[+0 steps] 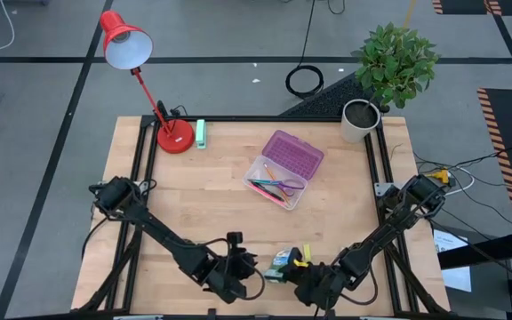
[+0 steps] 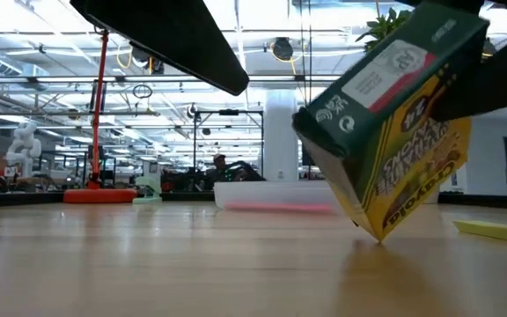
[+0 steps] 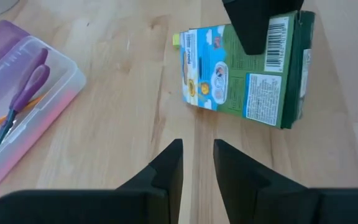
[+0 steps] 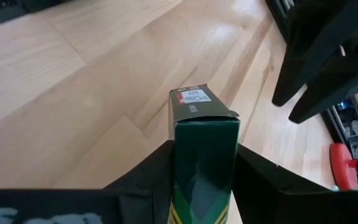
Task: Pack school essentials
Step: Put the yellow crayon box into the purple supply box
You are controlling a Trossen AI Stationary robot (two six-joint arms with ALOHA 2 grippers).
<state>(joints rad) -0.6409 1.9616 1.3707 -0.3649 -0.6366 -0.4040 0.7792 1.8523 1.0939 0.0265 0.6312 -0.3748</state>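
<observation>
The green-yellow crayon box (image 2: 394, 123) stands tilted near the table's front edge, with my right gripper (image 1: 302, 277) shut on it. My left gripper (image 3: 197, 165) hovers just left of the box (image 1: 281, 264), fingers slightly open with nothing between them. At the table's middle the clear case (image 1: 274, 187) lies open beside its purple lid (image 1: 293, 153). In the case are the purple-handled scissors (image 3: 23, 93) and pink and orange pencils (image 1: 263, 188). A small flat yellow piece (image 2: 495, 231) lies on the table by the box. My right gripper pinches the crayon box between its two fingers, one finger (image 3: 253, 25) on the green barcode face (image 3: 277, 43) and the other on the opposite face. The fingers lie along the box's sides (image 4: 204, 155). The box is tilted, its lower corner (image 2: 378, 236) on the table.
A red desk lamp (image 1: 176, 135) and a mint-green block (image 1: 201, 133) stand at the far left. A potted plant (image 1: 360, 120) stands at the far right corner. Bare wood lies between the case and the grippers.
</observation>
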